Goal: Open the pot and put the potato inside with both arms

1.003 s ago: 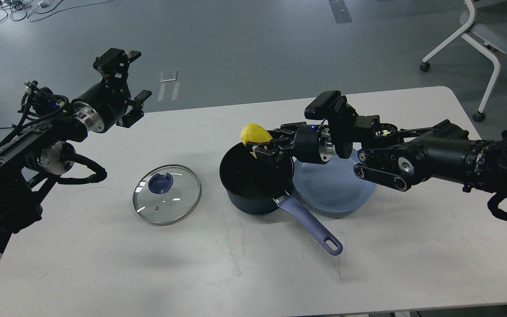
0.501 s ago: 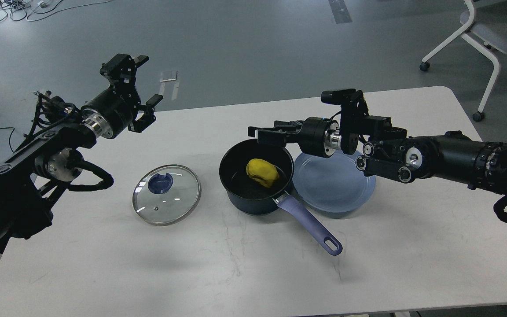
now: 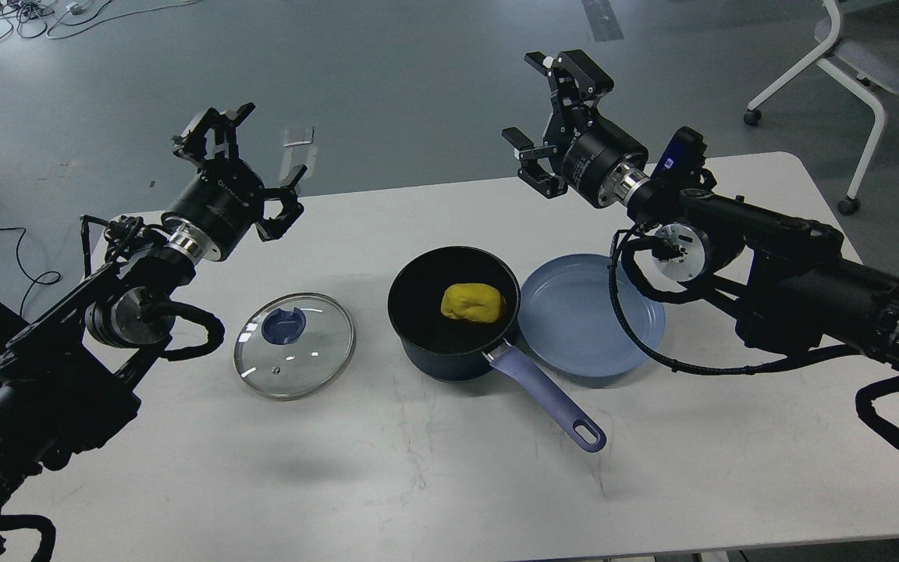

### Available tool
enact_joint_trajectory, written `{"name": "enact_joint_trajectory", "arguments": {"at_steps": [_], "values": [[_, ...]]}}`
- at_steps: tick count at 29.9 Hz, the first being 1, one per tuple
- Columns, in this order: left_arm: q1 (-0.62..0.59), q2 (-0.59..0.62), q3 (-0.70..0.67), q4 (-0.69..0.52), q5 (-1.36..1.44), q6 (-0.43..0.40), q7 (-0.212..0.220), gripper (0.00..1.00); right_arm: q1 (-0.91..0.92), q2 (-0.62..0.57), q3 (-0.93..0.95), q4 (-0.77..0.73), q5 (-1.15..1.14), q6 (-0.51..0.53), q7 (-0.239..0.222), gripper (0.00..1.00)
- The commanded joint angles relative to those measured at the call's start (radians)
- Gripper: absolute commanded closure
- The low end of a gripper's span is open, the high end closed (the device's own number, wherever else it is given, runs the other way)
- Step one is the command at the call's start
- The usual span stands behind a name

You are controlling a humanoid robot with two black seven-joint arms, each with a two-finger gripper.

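The dark blue pot (image 3: 449, 343) stands open at the table's middle, its lilac handle (image 3: 551, 402) pointing to the front right. The yellow potato (image 3: 472, 302) lies inside it. The glass lid (image 3: 295, 345) with a blue knob lies flat on the table to the pot's left. My left gripper (image 3: 250, 156) is open and empty, raised above the table's far left. My right gripper (image 3: 547, 117) is open and empty, raised above the table's far edge, behind the pot and the plate.
A light blue plate (image 3: 598, 328) lies right of the pot, touching it. A white office chair (image 3: 847, 70) stands on the floor at the back right. Cables lie on the floor at the far left.
My right gripper let the potato drop into the pot, then rose and drew back toward the far edge. My left gripper shifted slightly right and turned upward.
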Motion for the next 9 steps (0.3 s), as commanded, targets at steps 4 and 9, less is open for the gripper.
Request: {"name": "enact_joint_trajectory", "arguments": {"at_steps": [4,9], "values": [[0.074,-0.003,-0.073,-0.037,-0.067,-0.011,0.146,0.02,-0.028,0.001,0.061,-0.026,0.091,0.019,-0.025,0.00],[0.083,-0.004,-0.076,-0.042,-0.068,-0.011,0.140,0.02,-0.020,0.004,0.069,-0.023,0.088,0.019,-0.023,0.00]]}}
